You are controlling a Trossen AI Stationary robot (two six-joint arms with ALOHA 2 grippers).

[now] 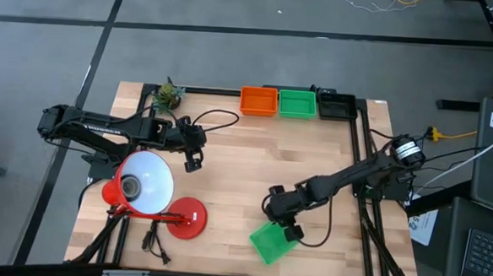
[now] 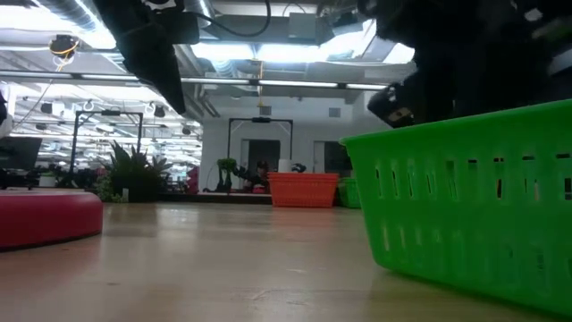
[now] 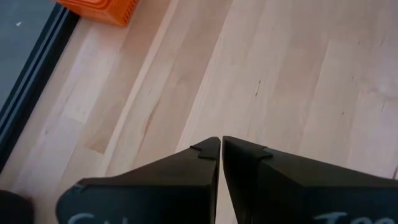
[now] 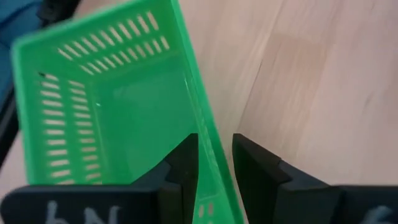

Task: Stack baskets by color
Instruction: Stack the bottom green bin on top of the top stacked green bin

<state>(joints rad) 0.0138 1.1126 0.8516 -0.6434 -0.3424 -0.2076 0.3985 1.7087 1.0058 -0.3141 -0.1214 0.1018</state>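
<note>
A green basket [image 1: 269,243] sits askew near the table's front edge and looms large in the low view [image 2: 474,206]. My right gripper [image 1: 290,233] is over its right side, part open astride its wall. At the far edge stand an orange basket [image 1: 259,101], a green basket [image 1: 297,102] and a black basket [image 1: 337,105] in a row. My left gripper [image 1: 193,162] hangs shut above bare wood at the left centre [image 3: 221,143], holding nothing. My right gripper [image 4: 216,146] straddles one long side wall of the green basket [image 4: 214,168] at its rim. One finger [image 4: 183,165] is inside the basket and the other [image 4: 258,168] outside. The fingers slant down from above. The basket still rests on the table.
A red desk lamp with a white shade [image 1: 147,183] and round red base [image 1: 185,218] stands at the near left, its cord beside it. A small plant [image 1: 168,96] sits at the far left corner. Bare wood lies between the arms and the far row.
</note>
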